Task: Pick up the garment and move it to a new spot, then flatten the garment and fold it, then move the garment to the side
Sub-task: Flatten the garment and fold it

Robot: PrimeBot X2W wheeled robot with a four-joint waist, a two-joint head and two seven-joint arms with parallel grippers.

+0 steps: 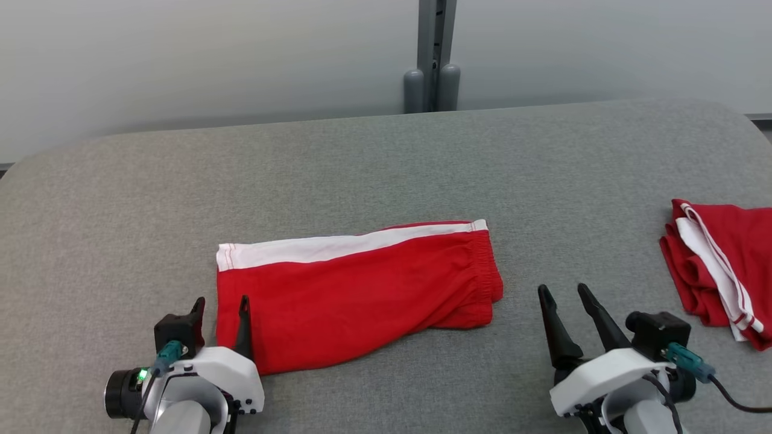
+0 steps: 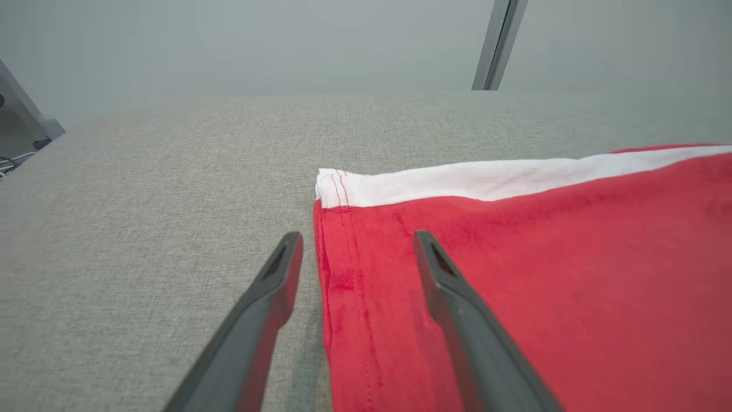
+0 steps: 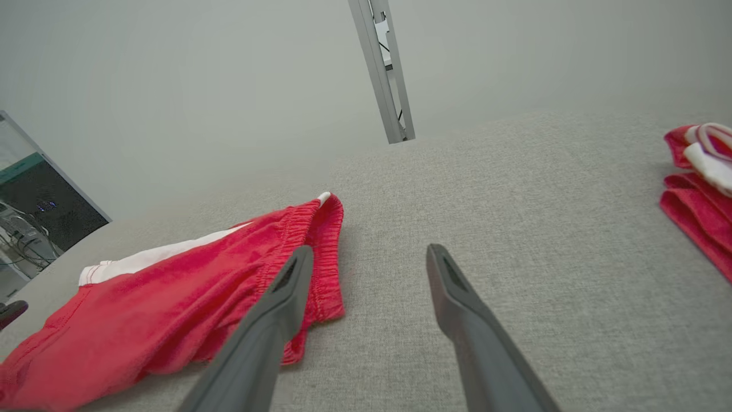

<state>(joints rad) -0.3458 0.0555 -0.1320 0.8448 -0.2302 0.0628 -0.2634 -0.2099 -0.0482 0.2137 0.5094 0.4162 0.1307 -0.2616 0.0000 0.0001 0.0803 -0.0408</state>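
No readable lettering (or numbers) anywhere

left tool (image 1: 221,299): fingers apart, pointing forward | right tool (image 1: 564,288): fingers apart, pointing forward

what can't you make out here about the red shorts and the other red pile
Red pile: head view's right edge cuts it off; what garment it is, unclear.
Shorts: near left corner hidden behind the left gripper in the head view; layers underneath hidden by the top layer.
Equipment at the right wrist view's left edge: blurred.
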